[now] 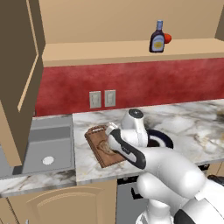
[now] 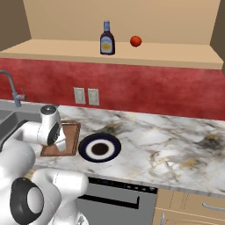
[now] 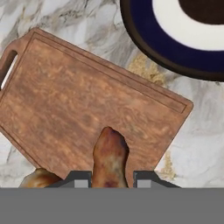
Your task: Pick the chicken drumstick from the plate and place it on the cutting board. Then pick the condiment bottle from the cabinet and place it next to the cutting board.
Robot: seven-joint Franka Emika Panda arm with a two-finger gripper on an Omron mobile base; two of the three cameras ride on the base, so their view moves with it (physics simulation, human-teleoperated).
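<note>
The golden-brown chicken drumstick (image 3: 109,157) sits between my fingertips, with my gripper (image 3: 109,180) shut on it just above the reddish-brown cutting board (image 3: 65,100). The navy plate (image 3: 157,48) with its white ring lies beside the board's far corner, and nothing lies on the part of it that shows. From the base cameras my hand hangs low over the cutting board (image 1: 97,139) and hides part of it, with the plate (image 2: 86,147) to the board's right. The condiment bottle (image 2: 107,39) stands upright on the cabinet shelf (image 2: 167,55), far above my hand.
A small red ball (image 2: 136,41) rests on the shelf right of the bottle. A steel sink (image 1: 48,148) with a faucet (image 2: 11,88) lies left of the board. The open cabinet door (image 1: 17,78) hangs at the upper left. Marble counter stretches to the right.
</note>
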